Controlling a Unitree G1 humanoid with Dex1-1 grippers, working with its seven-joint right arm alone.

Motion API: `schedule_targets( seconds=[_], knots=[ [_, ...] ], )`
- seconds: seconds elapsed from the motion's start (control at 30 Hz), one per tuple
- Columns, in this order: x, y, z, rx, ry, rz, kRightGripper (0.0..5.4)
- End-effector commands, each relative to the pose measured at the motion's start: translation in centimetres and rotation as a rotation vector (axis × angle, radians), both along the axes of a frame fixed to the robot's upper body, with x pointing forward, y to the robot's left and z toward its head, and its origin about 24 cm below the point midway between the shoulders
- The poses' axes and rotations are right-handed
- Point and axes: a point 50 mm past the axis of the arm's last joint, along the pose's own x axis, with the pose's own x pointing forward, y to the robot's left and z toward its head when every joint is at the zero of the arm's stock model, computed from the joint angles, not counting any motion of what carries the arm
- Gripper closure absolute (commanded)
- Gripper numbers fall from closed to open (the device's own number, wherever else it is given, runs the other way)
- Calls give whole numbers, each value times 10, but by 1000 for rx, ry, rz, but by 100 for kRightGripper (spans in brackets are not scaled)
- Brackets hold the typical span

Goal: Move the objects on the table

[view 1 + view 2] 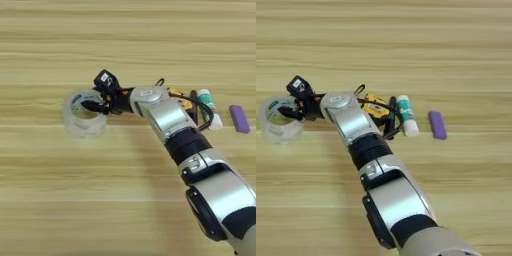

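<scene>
Left eye view: gripper (95,105) reaches into the tape roll (84,120) at nine o'clock on the table (125,40); whether its fingers clamp the rim cannot be told. Block (239,118) lies at three o'clock.

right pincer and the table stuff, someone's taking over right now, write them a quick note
Right pincer: at the tape roll, one finger down inside its ring; grip not confirmed.
Tape roll sits farthest left on the table.
Right of the arm, in a row: tape measure, marker, glue stick, purple block, none being touched.
Still to do: finish the tape roll, then handle the row.
</scene>
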Motion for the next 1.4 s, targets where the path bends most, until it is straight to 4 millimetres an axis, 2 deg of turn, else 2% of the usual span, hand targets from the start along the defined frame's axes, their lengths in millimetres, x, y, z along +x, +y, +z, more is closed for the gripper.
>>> schedule_targets(
  seconds=[0.03,0.37,0.63,0.83,1.4],
  knots=[
    [10,-5,16,-56,-69,-8,319],
    [13,-9,21,-87,-98,-14,379],
    [20,-26,30,-100,-134,-53,382],
    [24,-45,29,-119,-139,-102,383],
    [31,-75,39,-138,-176,-169,383]
  ],
)
